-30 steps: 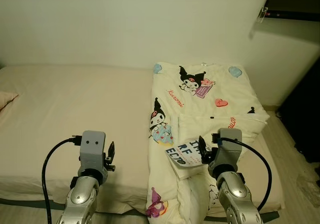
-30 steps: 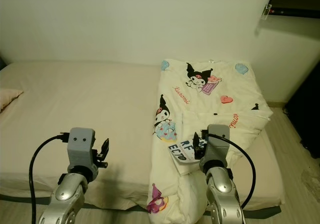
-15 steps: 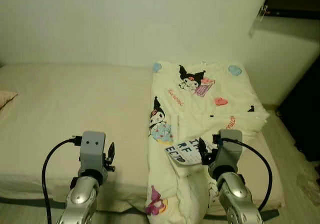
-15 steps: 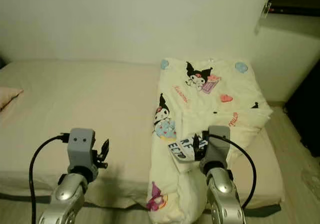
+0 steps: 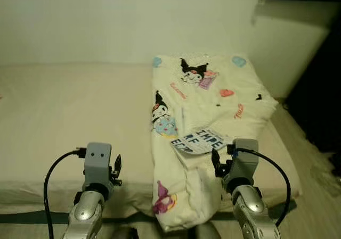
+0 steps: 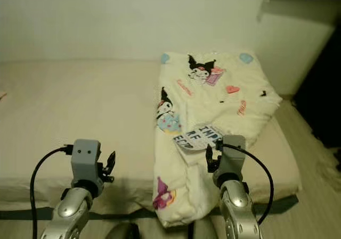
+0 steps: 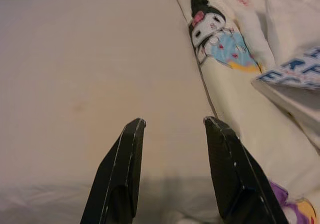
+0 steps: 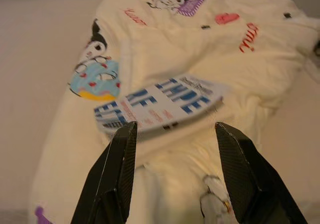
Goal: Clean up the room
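Right gripper (image 5: 214,164), left eye view: fingers spread, empty, held at lower right centre, just short of the book (image 5: 199,141). Left gripper (image 5: 115,171): fingers apart, empty, lower left, over the bed (image 5: 64,111) edge. One second ago the book lay partly hidden behind the right fingers; now a fingertip just overlaps its near edge in view. The whole frame has also shifted, so the camera has moved. Judgement: the book has been set down or not yet secured, and pickup remains to be done.

Right eye view: book (image 6: 198,137) lies flat at frame centre on the folded blanket (image 6: 213,95), which covers the bed's right part. Right gripper (image 6: 209,159) sits just below the book.

Left wrist view: fingers (image 7: 121,169) spread over bare sheet (image 7: 85,74); blanket (image 7: 235,89) at right, book corner (image 7: 295,74) at the right edge.

Right wrist view: fingers (image 8: 114,176) spread wide, book (image 8: 157,104) ahead between them, apart from both. Long axis runs across the gripper's opening, slightly tilted, lower left to upper right. Cover faces up, blue lettering legible in part. Judgement: grasp across the short axis at the near edge.
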You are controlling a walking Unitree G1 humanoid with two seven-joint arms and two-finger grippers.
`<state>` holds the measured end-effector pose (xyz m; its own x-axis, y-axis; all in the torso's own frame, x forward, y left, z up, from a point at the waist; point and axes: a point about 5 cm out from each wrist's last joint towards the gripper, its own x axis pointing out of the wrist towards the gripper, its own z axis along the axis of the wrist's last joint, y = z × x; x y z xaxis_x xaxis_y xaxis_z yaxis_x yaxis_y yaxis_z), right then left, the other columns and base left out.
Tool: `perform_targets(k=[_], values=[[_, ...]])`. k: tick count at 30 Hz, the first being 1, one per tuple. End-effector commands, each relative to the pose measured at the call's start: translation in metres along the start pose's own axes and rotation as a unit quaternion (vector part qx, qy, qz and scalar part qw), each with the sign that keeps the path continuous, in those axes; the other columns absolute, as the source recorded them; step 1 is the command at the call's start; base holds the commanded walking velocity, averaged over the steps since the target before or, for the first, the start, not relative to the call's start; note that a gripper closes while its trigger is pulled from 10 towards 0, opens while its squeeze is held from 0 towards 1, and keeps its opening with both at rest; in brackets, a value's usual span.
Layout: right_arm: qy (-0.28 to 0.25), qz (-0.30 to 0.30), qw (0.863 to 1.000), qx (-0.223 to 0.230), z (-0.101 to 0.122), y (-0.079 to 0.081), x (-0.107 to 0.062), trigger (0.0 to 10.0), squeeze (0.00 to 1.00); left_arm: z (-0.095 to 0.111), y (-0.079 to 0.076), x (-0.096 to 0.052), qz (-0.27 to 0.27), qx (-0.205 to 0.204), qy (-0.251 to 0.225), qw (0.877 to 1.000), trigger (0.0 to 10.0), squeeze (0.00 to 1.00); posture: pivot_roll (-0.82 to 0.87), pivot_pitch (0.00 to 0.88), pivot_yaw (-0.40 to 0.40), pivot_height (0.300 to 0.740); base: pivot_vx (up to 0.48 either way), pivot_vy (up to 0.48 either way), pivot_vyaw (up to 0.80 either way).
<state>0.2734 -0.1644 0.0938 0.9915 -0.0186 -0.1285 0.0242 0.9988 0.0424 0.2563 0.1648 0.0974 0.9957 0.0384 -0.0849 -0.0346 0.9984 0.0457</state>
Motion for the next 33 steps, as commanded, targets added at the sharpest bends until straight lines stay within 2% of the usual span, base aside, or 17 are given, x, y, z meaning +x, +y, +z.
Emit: perform_targets(k=[1,6,17,28,33], values=[[0.007,-0.005,1.000,0.008,-0.0017,-0.0013,-0.0020,10.0,0.00,-0.0040,0.0005,-0.0004,-0.002,0.001,0.011,1.000,10.0,0.00,-0.10,0.135,0.008,0.626,0.000,0.000,0.00],[0.008,-0.006,1.000,0.010,-0.0017,-0.0013,-0.0025,10.0,0.00,-0.0038,-0.0004,-0.0006,-0.006,0.002,0.011,1.000,10.0,0.00,-0.10,0.136,0.009,0.626,0.000,0.000,0.00],[0.015,-0.010,1.000,0.016,-0.0037,-0.0024,-0.0052,10.0,0.00,-0.0042,-0.0023,-0.0022,-0.013,0.004,0.013,1.000,10.0,0.00,-0.09,0.154,0.011,0.572,0.000,0.000,0.00],[0.025,-0.018,0.999,0.034,-0.0085,0.0023,-0.0109,10.0,0.00,-0.0041,0.0023,-0.0085,-0.024,0.014,0.017,0.999,10.0,0.00,-0.07,0.203,0.033,0.567,0.000,0.000,0.00],[0.012,-0.015,0.999,0.045,-0.0029,0.0042,-0.0066,10.0,0.00,-0.0016,0.0069,-0.0098,-0.024,0.015,0.010,1.000,10.0,0.00,-0.07,0.227,0.041,0.558,0.000,0.000,0.00]])
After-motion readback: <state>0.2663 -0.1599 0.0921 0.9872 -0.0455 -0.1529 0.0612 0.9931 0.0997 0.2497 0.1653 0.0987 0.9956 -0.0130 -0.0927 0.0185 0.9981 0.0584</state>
